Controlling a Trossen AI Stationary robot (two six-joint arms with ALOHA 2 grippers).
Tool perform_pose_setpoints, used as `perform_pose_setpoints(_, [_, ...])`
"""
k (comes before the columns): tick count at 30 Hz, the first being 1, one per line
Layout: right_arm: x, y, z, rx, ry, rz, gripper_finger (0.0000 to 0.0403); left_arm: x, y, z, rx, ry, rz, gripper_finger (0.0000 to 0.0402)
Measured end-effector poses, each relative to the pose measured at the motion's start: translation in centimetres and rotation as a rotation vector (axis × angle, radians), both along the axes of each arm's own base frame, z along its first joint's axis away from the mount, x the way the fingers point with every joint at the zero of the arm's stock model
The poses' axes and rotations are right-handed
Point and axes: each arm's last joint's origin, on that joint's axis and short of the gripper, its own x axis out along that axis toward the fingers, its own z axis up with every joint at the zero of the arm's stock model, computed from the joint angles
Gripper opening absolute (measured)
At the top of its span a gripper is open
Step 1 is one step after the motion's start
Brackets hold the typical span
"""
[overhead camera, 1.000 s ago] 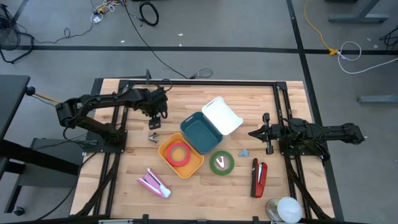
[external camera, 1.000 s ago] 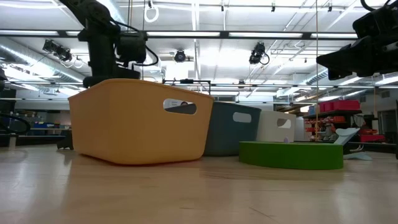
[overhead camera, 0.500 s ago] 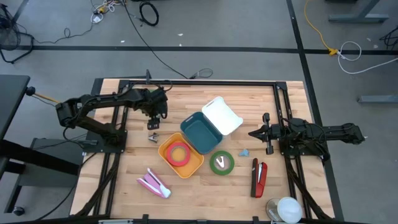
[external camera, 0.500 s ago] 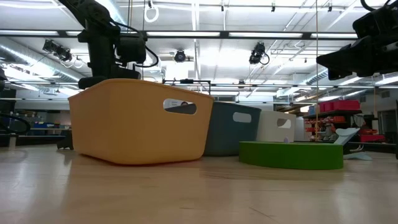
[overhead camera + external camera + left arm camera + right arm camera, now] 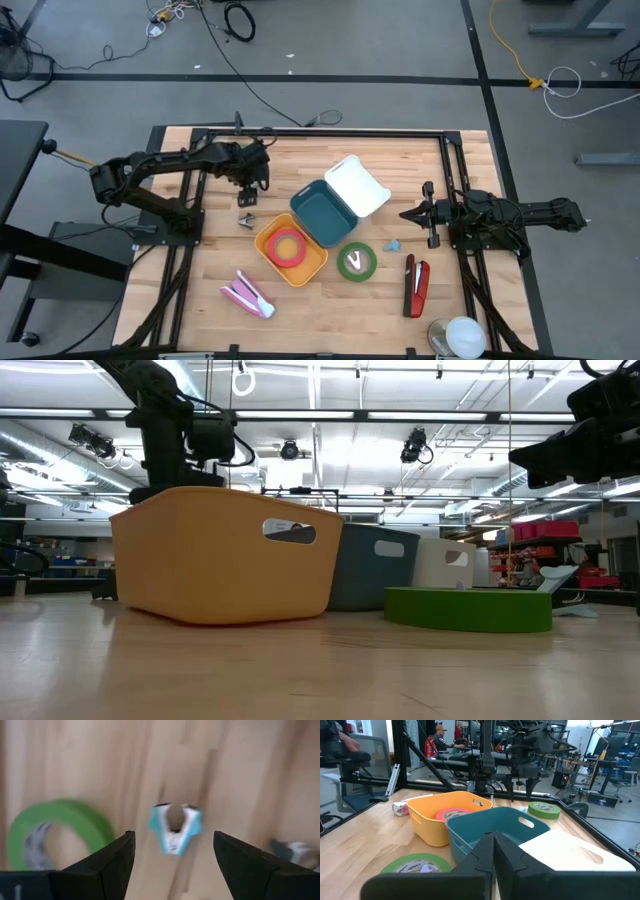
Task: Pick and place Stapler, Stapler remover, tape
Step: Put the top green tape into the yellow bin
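Observation:
My left gripper (image 5: 248,196) hangs open over the table's far left, pointing down. In the left wrist view a teal and white staple remover (image 5: 175,827) lies on the wood below, between the two fingers (image 5: 107,865) and apart from them. A green tape roll (image 5: 55,827) lies beside it. A second green tape roll (image 5: 357,261) lies flat near the middle. A pink stapler (image 5: 247,295) lies at the near left and a red and black stapler (image 5: 416,285) at the near right. My right gripper (image 5: 408,213) waits shut and level at the right.
Three bins stand in a row at the middle: yellow (image 5: 312,262) with a pink tape roll (image 5: 288,246) inside, teal (image 5: 322,212), white (image 5: 357,185). A small light-blue thing (image 5: 393,244) lies near the right arm. A white round thing (image 5: 460,337) sits at the near right edge.

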Motion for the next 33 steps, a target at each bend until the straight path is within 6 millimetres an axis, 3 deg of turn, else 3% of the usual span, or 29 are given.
perform_pose_setpoints(16, [0.0,0.0,0.0,0.000,0.000,0.000,0.0013,-1.1,4.4,1.3,0.047,-0.158,0.381,0.0273])
perform_pose_setpoints(24, [0.0,0.0,0.0,0.000,0.000,0.000,0.0013,-1.5,6.1,-0.2,0.011,-0.149,0.552,0.0273])
perform_pose_setpoints(33, [0.0,0.0,0.0,0.000,0.000,0.000,0.0013,-0.9,6.9,-2.6,-0.024,-0.069,0.564,0.0273])
